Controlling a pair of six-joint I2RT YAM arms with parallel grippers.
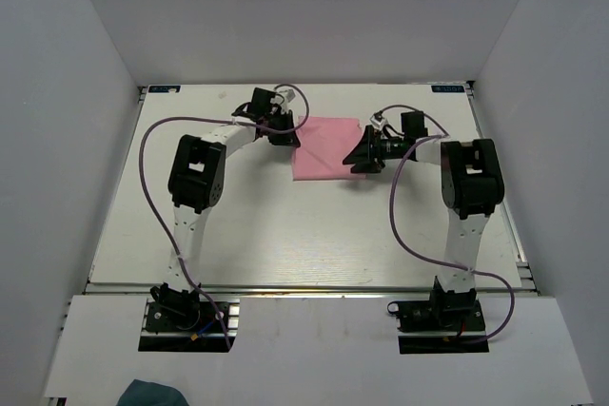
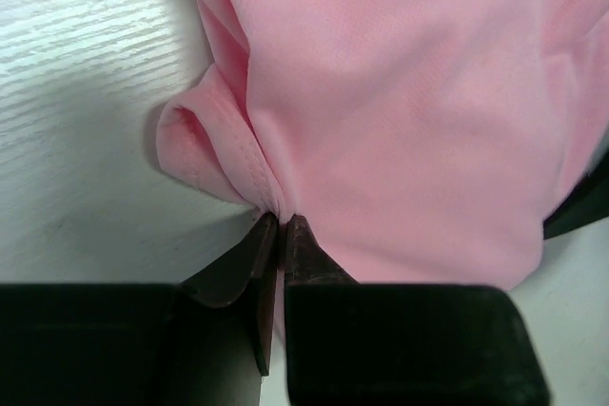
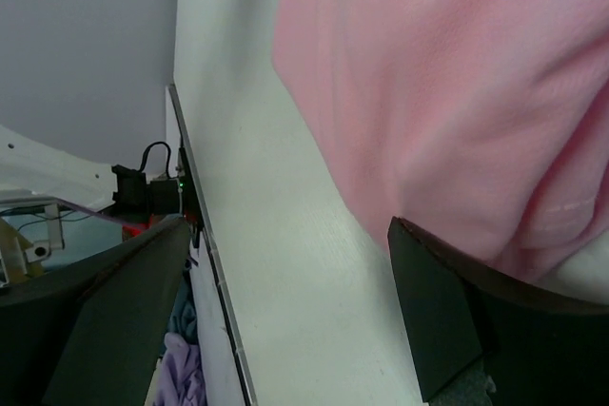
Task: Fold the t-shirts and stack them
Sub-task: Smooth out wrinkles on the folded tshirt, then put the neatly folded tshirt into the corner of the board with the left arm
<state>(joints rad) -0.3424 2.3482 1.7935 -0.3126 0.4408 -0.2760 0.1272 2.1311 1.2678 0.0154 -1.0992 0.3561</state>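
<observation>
A white table (image 1: 285,235) boxed in by plain white walls on the left, right and far sides; a light pink t-shirt (image 1: 325,149) lies folded into a rough rectangle on the far part of it, about midway between left and right; the left gripper (image 1: 283,132) is at the middle of the shirt's left edge, its jaws closed on a pinch of stitched hem, and in the left wrist view the fabric beside the pinch puffs up in a small loop; the right gripper (image 1: 363,155) sits at the shirt's right edge with its jaws spread wide and clamping nothing, one finger (image 3: 447,311) against the pink edge, the other over bare table; a small dark teal cloth (image 1: 152,394) lies off the table at the near left.
</observation>
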